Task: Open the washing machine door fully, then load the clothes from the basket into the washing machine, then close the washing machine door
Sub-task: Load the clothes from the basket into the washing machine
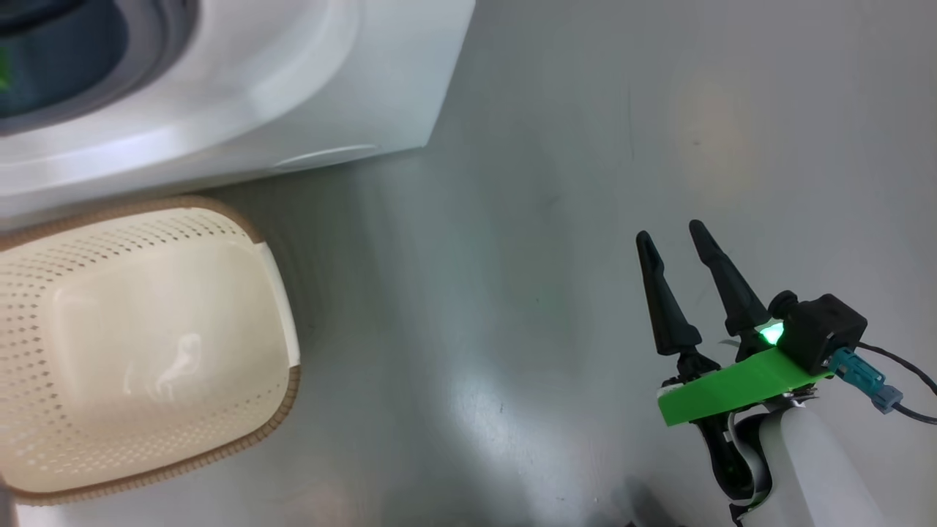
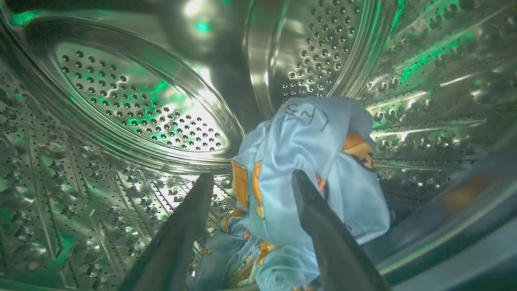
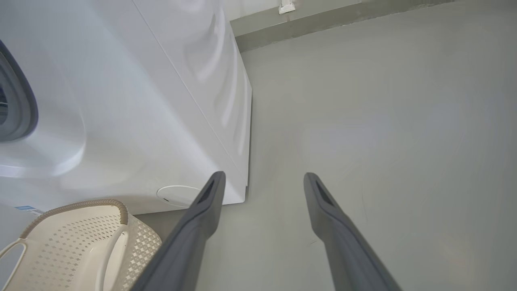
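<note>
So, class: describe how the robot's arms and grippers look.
The right gripper has two long, tapered black fingers on a bright green bracket. Beside it sit a black camera box, a glowing green light, a teal connector and a black cable. The forearm is pale. The left gripper has matching dark fingers.

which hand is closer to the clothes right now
Left. The left hand is inside the drum with the clothes right at its fingertips; the right hand is outside the washing machine, over the floor.

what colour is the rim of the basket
Brown, woven-look rim on the cream-white basket; best seen in the head view.
</note>
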